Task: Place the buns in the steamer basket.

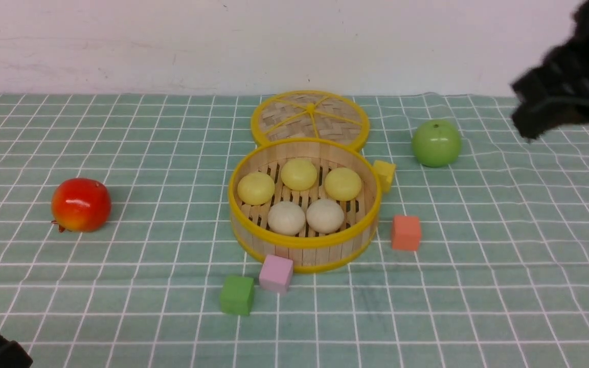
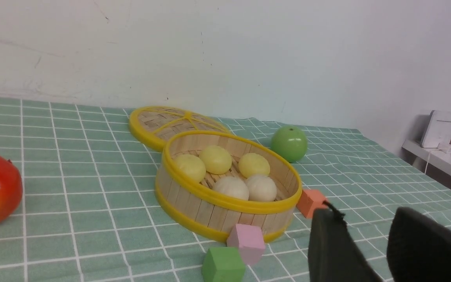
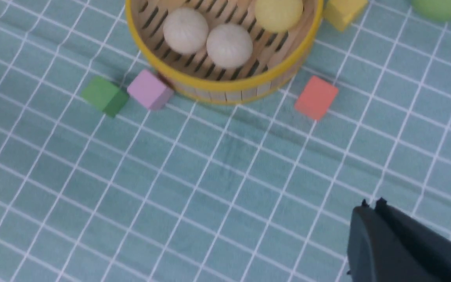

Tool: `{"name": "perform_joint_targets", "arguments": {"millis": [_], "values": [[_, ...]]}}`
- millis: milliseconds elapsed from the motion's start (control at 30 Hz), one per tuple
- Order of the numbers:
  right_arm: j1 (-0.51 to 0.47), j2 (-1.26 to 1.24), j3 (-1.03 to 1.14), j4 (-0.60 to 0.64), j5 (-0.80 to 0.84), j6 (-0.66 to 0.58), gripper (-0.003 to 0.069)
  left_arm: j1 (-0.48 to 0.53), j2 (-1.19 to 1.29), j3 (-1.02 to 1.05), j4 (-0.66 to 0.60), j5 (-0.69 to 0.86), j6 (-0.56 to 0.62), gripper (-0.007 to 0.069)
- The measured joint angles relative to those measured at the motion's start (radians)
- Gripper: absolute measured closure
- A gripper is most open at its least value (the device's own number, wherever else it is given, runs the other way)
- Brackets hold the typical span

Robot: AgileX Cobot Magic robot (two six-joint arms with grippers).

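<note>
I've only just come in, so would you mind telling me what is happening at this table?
A two-armed robot has the job of putting buns into a steamer basket. All five buns, three yellow and two off-white, now sit inside it. Nothing is being handled: the right tool is shut and empty, and the left tool is open with nothing in it. The woven lid lies behind the basket, so the buns remain uncovered.

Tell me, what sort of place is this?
Probably a robot test bench made up like a kitchen table: a checked cloth, a bamboo steamer basket of buns, and a robot pincer.
</note>
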Motion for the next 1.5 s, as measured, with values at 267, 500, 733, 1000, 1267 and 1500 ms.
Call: {"name": "perform_joint_targets", "arguments": {"millis": [267,500,733,1000,1267,1500], "values": [[0.000,-0.203,0.074,0.006,0.009,0.004,0.0669,0.000,0.000,0.000,0.000,0.000,0.000,0.0398],[0.000,-0.254,0.077,-0.001,0.009,0.005,0.0665,0.000,0.000,0.000,0.000,0.000,0.000,0.0392],[-0.138,-0.496,0.363,-0.067,-0.128,-0.013,0.0663,0.000,0.000,0.000,0.000,0.000,0.000,0.0387],[-0.362,-1.034,1.210,-0.172,-0.700,-0.016,0.0662,0.000,0.000,0.000,0.000,0.000,0.000,0.0386],[-0.418,-1.322,1.585,-0.245,-0.873,0.204,0.0662,0.000,0.000,0.000,-0.001,0.001,0.000,0.0386],[-0.418,-1.326,1.585,-0.274,-0.873,0.233,0.0662,0.000,0.000,0.000,-0.001,0.001,0.000,0.0386]]}}
